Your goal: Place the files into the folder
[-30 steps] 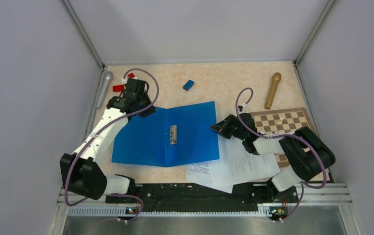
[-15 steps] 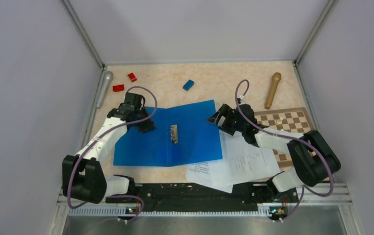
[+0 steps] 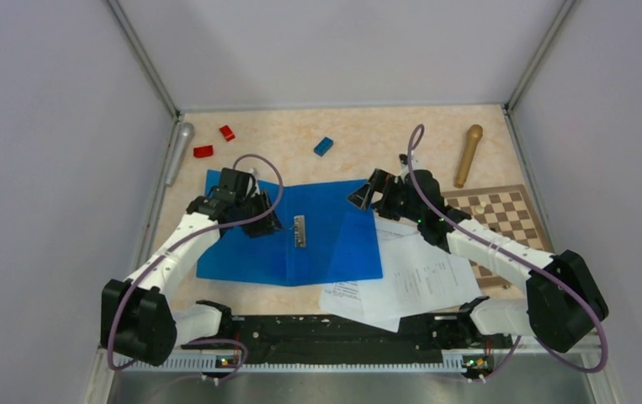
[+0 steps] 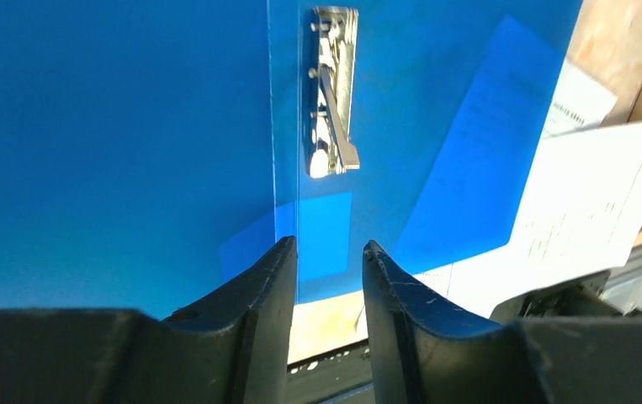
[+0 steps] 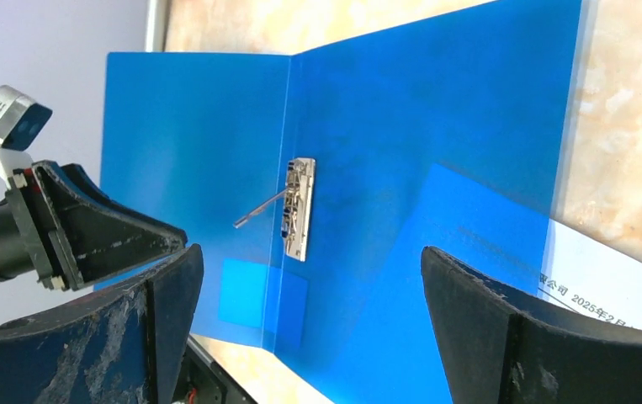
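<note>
The blue folder (image 3: 241,252) lies open and flat in the middle of the table, its metal clip (image 3: 299,231) along the spine with a thin lever sticking out (image 5: 258,208). The files (image 3: 422,278) are white printed sheets spread to the folder's right, one corner showing through under the folder's right flap (image 5: 485,227). My left gripper (image 3: 265,220) hovers over the left flap near the clip, jaws a little apart with nothing between them (image 4: 330,252). Wide open and empty, my right gripper (image 3: 366,192) hangs over the folder's far right corner (image 5: 310,252).
A small blue block (image 3: 324,146) and two red blocks (image 3: 227,132) (image 3: 204,151) lie at the back. A silver cylinder (image 3: 178,151) rests by the left wall. A wooden club (image 3: 468,154) and a chessboard (image 3: 502,210) sit at the right, the board partly under the files.
My right gripper has opened wide and risen. My left gripper has come down toward the near edge and parted its jaws slightly.
</note>
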`<state>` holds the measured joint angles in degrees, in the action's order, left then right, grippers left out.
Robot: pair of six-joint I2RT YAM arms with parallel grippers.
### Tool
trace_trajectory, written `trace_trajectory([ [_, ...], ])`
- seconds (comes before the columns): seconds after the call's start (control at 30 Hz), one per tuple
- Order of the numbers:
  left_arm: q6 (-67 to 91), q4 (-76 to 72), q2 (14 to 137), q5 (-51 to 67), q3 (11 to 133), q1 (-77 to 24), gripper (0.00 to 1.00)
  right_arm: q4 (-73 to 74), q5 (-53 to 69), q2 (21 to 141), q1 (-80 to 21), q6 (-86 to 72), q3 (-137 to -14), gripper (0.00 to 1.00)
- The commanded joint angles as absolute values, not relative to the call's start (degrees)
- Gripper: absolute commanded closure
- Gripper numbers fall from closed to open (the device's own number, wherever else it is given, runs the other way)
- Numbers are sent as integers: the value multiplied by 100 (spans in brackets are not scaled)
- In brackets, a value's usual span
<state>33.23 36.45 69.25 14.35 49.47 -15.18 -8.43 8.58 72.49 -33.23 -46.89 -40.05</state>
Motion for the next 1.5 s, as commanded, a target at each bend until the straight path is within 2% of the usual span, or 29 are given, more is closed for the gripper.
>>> trace_trajectory([
  [0.0,3122,3568,6829,1772,4723,-1824,59,-721,722,7172,-3373,-4577,-3956,1],
  [0.17,3018,3125,7202,1832,4575,-2084,52,-736,621,7127,-3366,-4688,-3801,1],
  [0.23,3187,2798,7231,1901,4505,-2083,41,-741,563,7055,-3364,-4701,-3744,1],
  [0.3,3386,2440,7217,1838,4396,-2081,21,-731,494,6964,-3366,-4714,-3697,1],
  [0.33,3434,2257,7238,1832,4361,-2079,20,-723,452,6940,-3366,-4715,-3668,1],
  [0.57,3625,1801,8049,2199,4787,-2041,24,-739,414,6979,-3366,-4783,-3582,1],
  [0.87,3900,1571,8748,2817,5402,-1445,26,-690,427,6932,-3366,-4833,-3481,2],
  [1.17,3958,2095,9316,2749,6442,-1169,27,-445,269,6624,-3367,-4780,-3408,2],
  [1.3,4001,2843,8745,2529,6308,-1173,22,-422,181,6501,-3371,-4793,-3309,2],
  [1.43,4491,2785,7844,2844,5394,-1169,14,-475,218,6627,-3366,-4797,-3368,2],
  [1.47,4641,2676,7623,2880,5152,-1169,9,-493,247,6669,-3366,-4784,-3393,2],
])
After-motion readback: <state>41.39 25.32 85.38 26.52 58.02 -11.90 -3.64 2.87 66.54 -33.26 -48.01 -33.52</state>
